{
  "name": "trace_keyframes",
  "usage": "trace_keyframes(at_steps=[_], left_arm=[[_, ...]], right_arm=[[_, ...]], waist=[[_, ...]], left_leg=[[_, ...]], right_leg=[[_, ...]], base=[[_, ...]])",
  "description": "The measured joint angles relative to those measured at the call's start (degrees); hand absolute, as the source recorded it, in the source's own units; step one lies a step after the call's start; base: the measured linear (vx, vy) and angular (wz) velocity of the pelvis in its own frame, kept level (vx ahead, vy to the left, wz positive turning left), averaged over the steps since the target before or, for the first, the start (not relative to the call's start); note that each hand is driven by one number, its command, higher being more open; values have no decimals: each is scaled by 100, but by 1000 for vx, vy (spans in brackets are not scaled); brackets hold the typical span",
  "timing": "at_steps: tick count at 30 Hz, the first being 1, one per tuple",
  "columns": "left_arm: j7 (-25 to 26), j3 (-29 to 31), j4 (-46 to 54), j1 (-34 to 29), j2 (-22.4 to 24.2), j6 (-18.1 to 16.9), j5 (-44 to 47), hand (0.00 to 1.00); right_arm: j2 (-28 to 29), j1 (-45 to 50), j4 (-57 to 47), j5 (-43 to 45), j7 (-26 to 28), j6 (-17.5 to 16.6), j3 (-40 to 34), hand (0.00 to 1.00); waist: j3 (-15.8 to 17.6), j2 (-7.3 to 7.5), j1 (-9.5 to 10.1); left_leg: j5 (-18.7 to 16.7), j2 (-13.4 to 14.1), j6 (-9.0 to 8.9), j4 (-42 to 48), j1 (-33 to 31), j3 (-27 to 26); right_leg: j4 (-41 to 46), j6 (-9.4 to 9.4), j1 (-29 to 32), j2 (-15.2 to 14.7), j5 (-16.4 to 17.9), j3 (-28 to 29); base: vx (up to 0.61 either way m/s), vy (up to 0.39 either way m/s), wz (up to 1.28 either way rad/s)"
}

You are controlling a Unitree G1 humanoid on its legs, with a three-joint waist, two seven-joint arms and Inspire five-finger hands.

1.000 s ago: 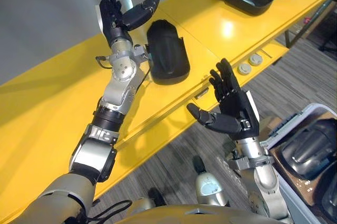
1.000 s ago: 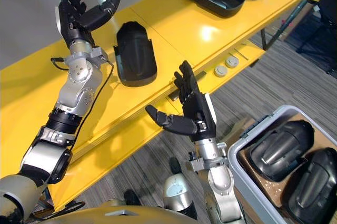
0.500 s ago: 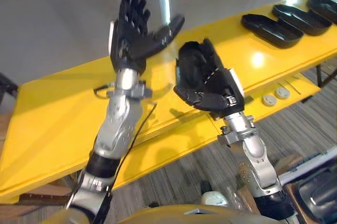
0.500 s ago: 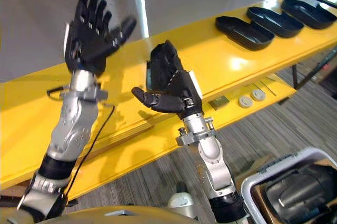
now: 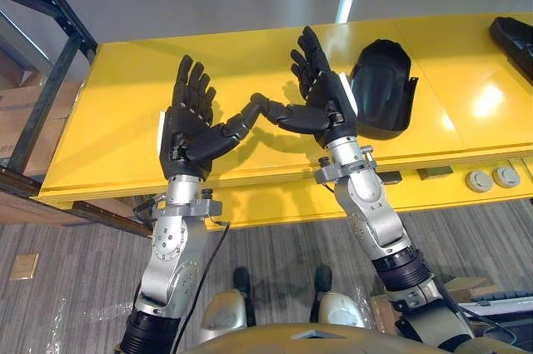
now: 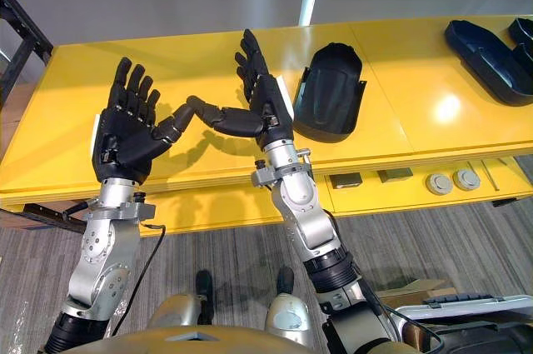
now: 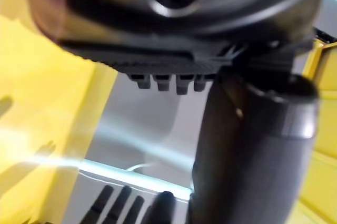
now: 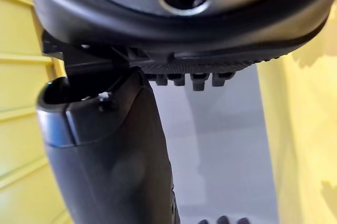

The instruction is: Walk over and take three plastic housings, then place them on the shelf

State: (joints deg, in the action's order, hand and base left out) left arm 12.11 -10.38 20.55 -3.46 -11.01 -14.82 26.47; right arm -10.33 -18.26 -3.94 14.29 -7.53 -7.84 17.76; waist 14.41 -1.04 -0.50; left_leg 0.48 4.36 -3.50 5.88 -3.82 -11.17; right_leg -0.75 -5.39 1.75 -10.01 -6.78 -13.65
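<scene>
A black plastic housing (image 5: pixel 381 89) lies on the yellow shelf (image 5: pixel 125 112), just right of my raised right hand (image 5: pixel 326 104). Further housings (image 6: pixel 487 47) lie at the shelf's far right end. Both hands are held up in front of the shelf with fingers straight and spread, holding nothing. My left hand (image 5: pixel 187 127) is up at the left, and its thumb tip almost meets the right hand's thumb. In the left wrist view the thumb (image 7: pixel 253 150) stands out straight; in the right wrist view the thumb (image 8: pixel 108 155) does the same.
A dark metal rack frame (image 5: pixel 46 46) stands at the shelf's left end. Two round knobs (image 5: pixel 491 178) sit on the shelf's front ledge at the right. A white bin's rim (image 6: pixel 466 304) shows at the lower right over grey carpet.
The camera has swung, so the shelf now lies level across the picture. My left hand has come down and my right hand has risen, so their thumbs nearly touch.
</scene>
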Motion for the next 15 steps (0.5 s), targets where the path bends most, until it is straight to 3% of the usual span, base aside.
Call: trace_keyframes(at_steps=[7, 15], left_arm=[[-12, -297, 21, 110, 217, -654, 18, 100], [-13, -621, 20, 480, 374, -754, 42, 100]], right_arm=[[68, 119, 1, -270, -851, 374, -87, 100], [144, 127, -6, -485, -1274, 465, -119, 100]], waist=[[193, -43, -52], [579, -77, -157]], left_leg=[[-3, 36, 0, 11, -83, -72], [-163, 49, 7, 111, -89, -311]], right_leg=[[-1, -1, 127, 17, -42, 60], [10, -18, 238, 24, -54, 313]], base=[[19, 3, -3], [18, 19, -14]])
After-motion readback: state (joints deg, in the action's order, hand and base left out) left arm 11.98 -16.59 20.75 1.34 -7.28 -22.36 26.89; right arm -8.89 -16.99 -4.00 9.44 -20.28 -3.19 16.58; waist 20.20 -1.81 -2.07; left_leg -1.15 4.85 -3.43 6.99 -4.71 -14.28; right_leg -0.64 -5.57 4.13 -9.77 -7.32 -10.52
